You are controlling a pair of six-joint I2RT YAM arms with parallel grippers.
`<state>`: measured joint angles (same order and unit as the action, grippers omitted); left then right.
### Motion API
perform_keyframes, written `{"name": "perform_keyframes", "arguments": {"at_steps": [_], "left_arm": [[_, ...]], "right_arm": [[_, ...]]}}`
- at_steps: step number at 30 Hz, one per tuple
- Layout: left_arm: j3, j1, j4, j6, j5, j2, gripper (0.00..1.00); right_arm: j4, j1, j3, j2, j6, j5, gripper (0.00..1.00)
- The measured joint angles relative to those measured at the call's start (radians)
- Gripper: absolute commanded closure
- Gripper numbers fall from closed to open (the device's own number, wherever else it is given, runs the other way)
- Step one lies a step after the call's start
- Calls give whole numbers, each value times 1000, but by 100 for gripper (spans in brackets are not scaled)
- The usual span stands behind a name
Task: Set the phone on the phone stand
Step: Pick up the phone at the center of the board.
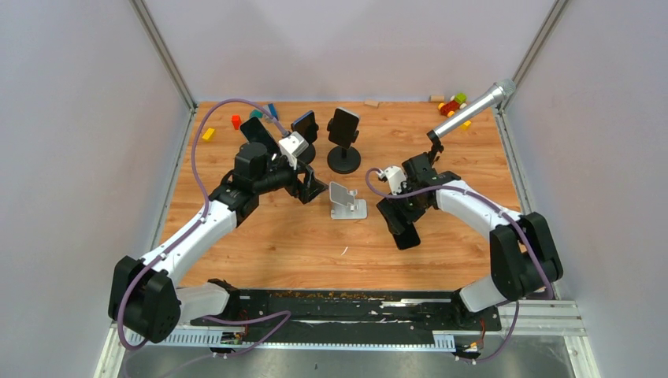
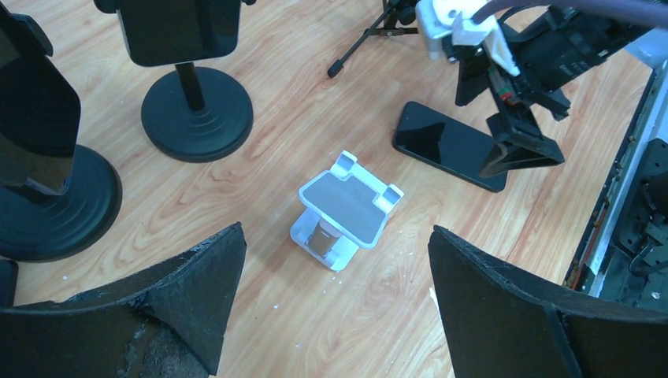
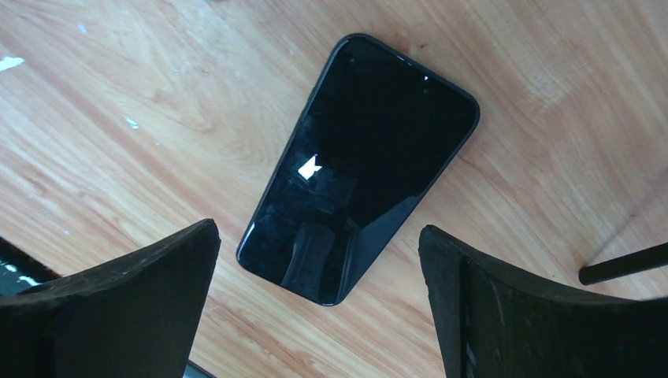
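Over the wooden table [image 1: 299, 244], the right gripper [image 3: 319, 236] hangs with jaws spread wide above the phone [image 3: 362, 157], gripping nothing. The left gripper [image 2: 335, 236], equally spread and empty, hovers to the left of the phone stand [image 2: 346, 206]. The phone lies flat, dark screen up, near the white stand but apart from it, with bare wood around both and a black round-based holder [image 2: 197, 114] behind.

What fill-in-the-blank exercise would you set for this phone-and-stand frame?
1. The black phone lies flat on the wooden table, screen facing ____.
2. The white phone stand at the table's middle holds ____ phone.
3. The right end effector, over the phone, and the left end effector, left of the stand, both have jaws ____.
Missing words: up; no; open.
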<state>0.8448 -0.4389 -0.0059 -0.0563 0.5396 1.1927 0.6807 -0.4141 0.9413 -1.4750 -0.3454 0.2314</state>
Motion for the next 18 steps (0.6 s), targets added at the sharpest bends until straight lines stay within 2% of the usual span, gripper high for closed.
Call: {"name": "perform_keyframes", "arguments": {"at_steps": [6,18], "left_arm": [[0,0,-6,6,-2,-2,7],[0,0,-6,11,-3,-2,6]], "right_arm": [[-1,0,0,-89,4,-30,0],[-5,-5,3,-135,16,-36,0]]}}
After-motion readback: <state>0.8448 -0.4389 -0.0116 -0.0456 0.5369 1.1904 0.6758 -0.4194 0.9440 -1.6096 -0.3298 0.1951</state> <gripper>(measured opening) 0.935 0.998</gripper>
